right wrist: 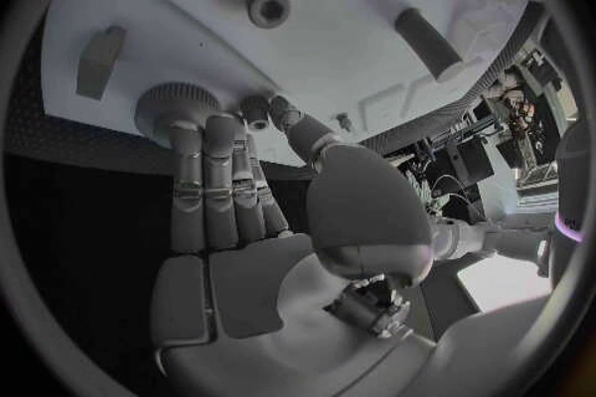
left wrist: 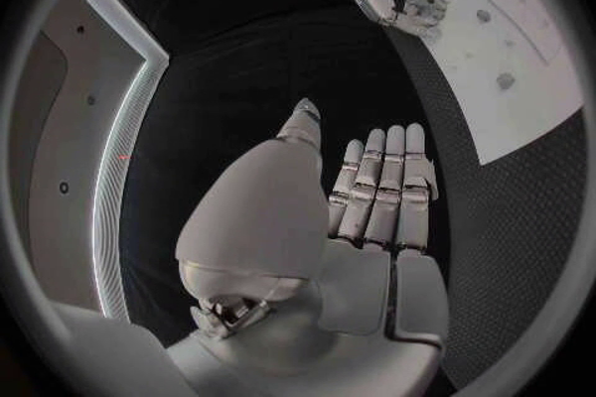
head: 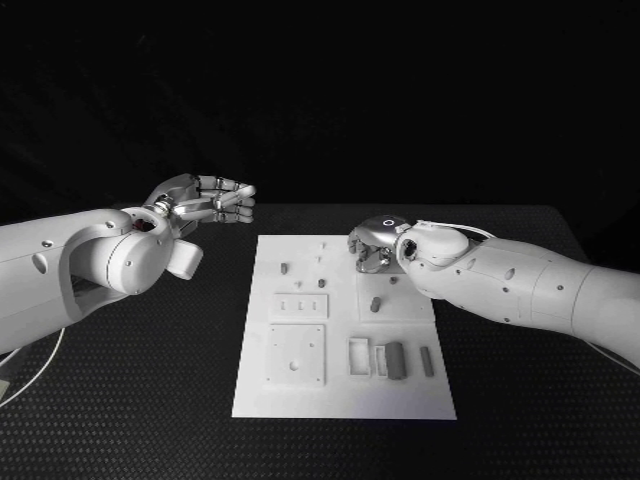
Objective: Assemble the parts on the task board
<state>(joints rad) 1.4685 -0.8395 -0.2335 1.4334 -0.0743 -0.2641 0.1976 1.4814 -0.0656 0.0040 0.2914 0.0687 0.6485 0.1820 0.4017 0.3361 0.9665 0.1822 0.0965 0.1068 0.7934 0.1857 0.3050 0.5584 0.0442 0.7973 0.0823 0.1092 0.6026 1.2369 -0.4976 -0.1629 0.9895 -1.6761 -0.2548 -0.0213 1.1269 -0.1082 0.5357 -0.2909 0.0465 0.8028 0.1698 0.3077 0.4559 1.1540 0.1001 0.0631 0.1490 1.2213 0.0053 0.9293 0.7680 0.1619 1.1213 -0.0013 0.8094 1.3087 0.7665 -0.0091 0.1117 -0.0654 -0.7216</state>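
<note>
Reaching over the far end of the task board [head: 342, 400], right hand [head: 374, 243] sets its fingertips [right wrist: 187, 134] on a round ridged part [right wrist: 168, 104] there; whether it actually grips, I cannot tell. Likely lining up for a pick. Left hand [head: 205, 200] hovers off the board's far left corner, fingers straight and together in its wrist view, holding nothing, probably on standby. Board is a flat matte white plate; small grey parts, a peg [head: 287, 268] and bar [head: 395, 360] among them, lie across it.
</note>
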